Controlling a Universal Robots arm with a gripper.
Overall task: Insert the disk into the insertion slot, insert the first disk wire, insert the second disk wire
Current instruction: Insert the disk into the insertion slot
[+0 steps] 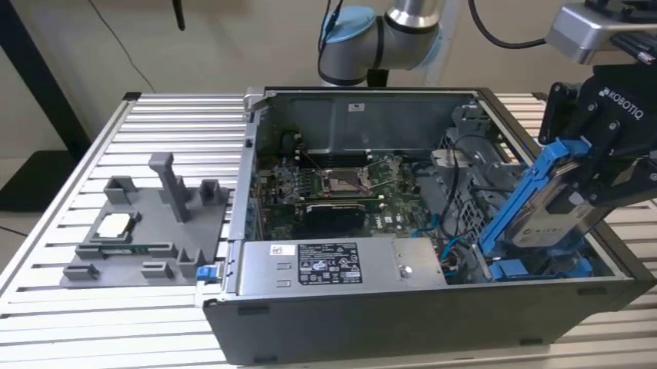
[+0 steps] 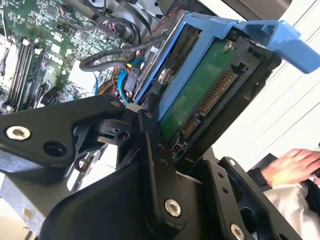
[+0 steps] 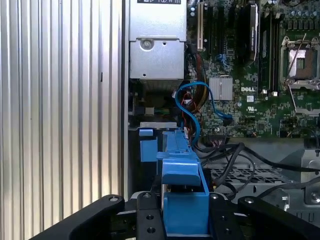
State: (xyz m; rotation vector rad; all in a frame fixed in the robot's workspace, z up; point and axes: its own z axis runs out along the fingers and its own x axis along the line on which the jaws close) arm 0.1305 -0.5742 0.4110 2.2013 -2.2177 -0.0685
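Gripping the disk [image 1: 559, 206] by its bright blue carrier frame, the black end effector [image 1: 593, 181] has its fingers clamped on the two sides of the drive. In the exterior view it hangs at that view's right, over the right-hand end of an open grey computer case [image 1: 411, 323]. The disk is tilted steeply, with its upper end at the fingers. Its lower end reaches down inside the case towards some blue plastic parts [image 1: 539, 269] in the corner. Whether it touches them cannot be told. In the second wrist view the drive's green circuit board and its row of connector pins face the camera. A person's hand [image 2: 292, 165] with a dark sleeve rests in the background. In the first wrist view a perforated grey drive cage [image 3: 245, 175] lies just beside the carrier, with black wires draped over it and a blue cable [image 3: 187, 107] looping above. Inside the case are a green motherboard [image 1: 328, 184] and a labelled power-supply box [image 1: 339, 265]. The case stands on a slatted metal worktop [image 1: 103, 323], with a grey fixture [image 1: 154, 231] close beside it at the exterior view's left.
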